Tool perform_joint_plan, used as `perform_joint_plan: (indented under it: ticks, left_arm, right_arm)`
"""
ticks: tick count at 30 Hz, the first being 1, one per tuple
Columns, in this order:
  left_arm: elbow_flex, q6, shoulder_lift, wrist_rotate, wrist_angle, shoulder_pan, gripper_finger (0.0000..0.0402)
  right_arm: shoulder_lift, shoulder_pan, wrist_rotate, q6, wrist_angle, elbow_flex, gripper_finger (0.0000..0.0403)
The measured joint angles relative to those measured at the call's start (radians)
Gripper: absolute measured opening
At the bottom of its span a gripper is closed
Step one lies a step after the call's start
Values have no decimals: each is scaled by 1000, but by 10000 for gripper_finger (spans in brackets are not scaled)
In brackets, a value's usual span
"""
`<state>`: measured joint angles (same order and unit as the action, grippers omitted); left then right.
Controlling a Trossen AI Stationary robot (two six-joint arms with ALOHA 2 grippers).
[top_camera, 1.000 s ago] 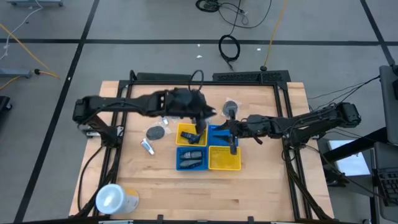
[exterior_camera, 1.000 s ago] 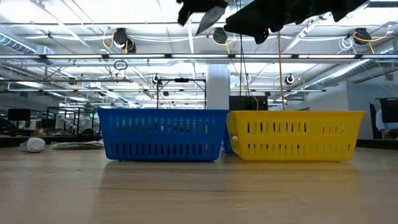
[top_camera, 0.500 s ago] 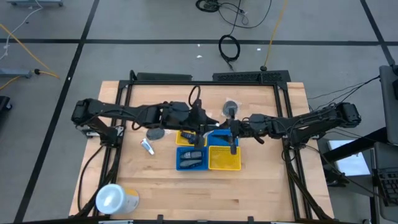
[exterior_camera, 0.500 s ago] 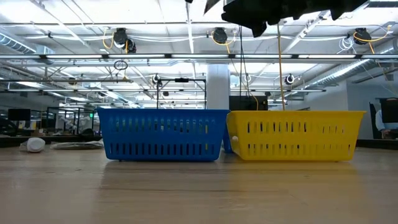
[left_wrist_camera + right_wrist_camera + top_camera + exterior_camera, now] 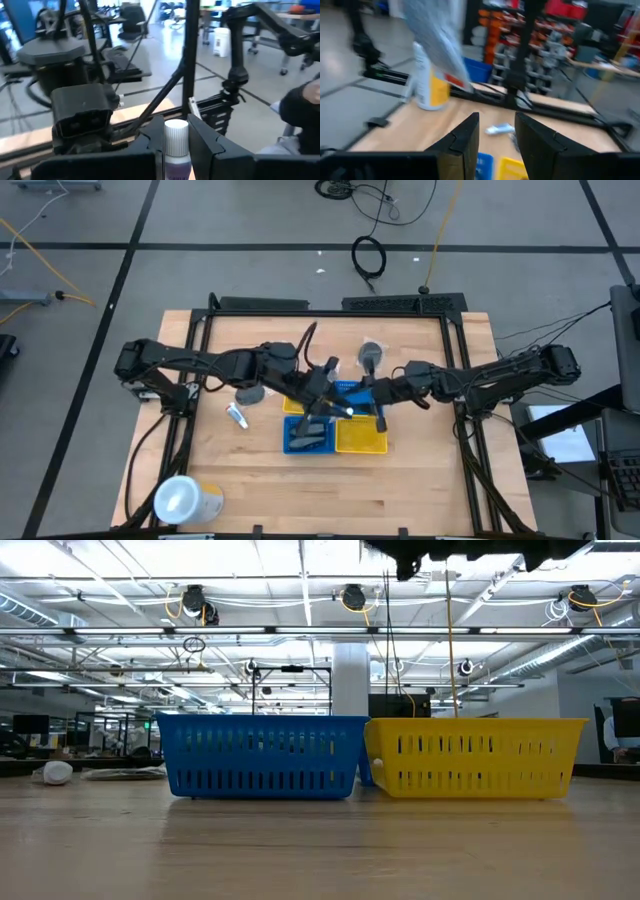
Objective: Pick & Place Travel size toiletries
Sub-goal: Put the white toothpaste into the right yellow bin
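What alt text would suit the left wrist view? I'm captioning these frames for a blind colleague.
The left gripper is shut on a small purple bottle with a white cap, held upright between its two dark fingers. Behind it stand a dark arm link, black frame bars and a blurred workshop floor.

My right gripper (image 5: 496,131) holds its two dark fingers (image 5: 464,142) parted, nothing between them. Beyond them lie the wooden table (image 5: 410,125), a small white tube (image 5: 499,129), a white-and-yellow cylinder (image 5: 428,80), and blue (image 5: 483,165) and yellow (image 5: 513,168) tray corners.
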<state>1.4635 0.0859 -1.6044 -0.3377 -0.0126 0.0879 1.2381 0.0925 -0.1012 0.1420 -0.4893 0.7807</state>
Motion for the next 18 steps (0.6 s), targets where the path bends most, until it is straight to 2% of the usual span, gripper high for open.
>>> perform_joint_plan:
  ticks: [9, 18]
  left_arm:
    - [0, 43, -42, -112, -98, -1, 38]
    - [0, 89, -59, -185, -125, -9, 38]
  right_arm:
    - [0, 1, -165, -24, -85, 0, 117]
    - [0, 2, -219, -29, -66, -2, 117]
